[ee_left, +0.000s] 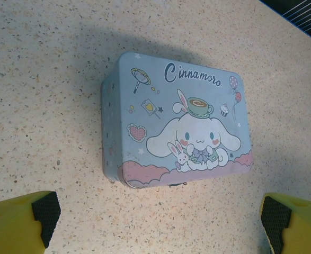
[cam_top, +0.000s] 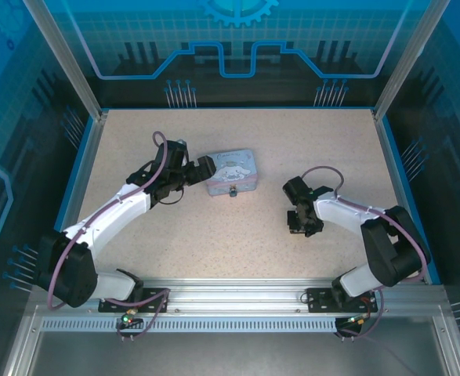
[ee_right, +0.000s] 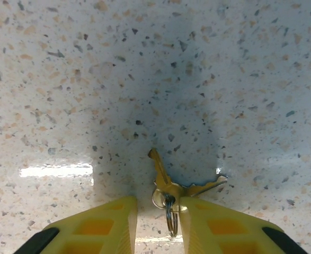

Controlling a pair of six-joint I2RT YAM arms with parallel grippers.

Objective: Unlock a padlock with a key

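Two brass keys on a steel ring lie on the speckled table. My right gripper stands over them with its yellow fingers astride the ring. The right finger touches the key heads, and a gap shows at the left finger. In the top view this gripper points down right of centre. The padlock is a tiny dark piece at the front edge of the pastel cartoon tin; in the top view it hangs in plain sight below the lid rim. My left gripper is wide open, just by the tin's left end, with nothing between its fingers.
The tin sits mid-table, with the left gripper at its left end. Blue raised walls bound the table on three sides. An aluminium rail with the arm bases runs along the near edge.
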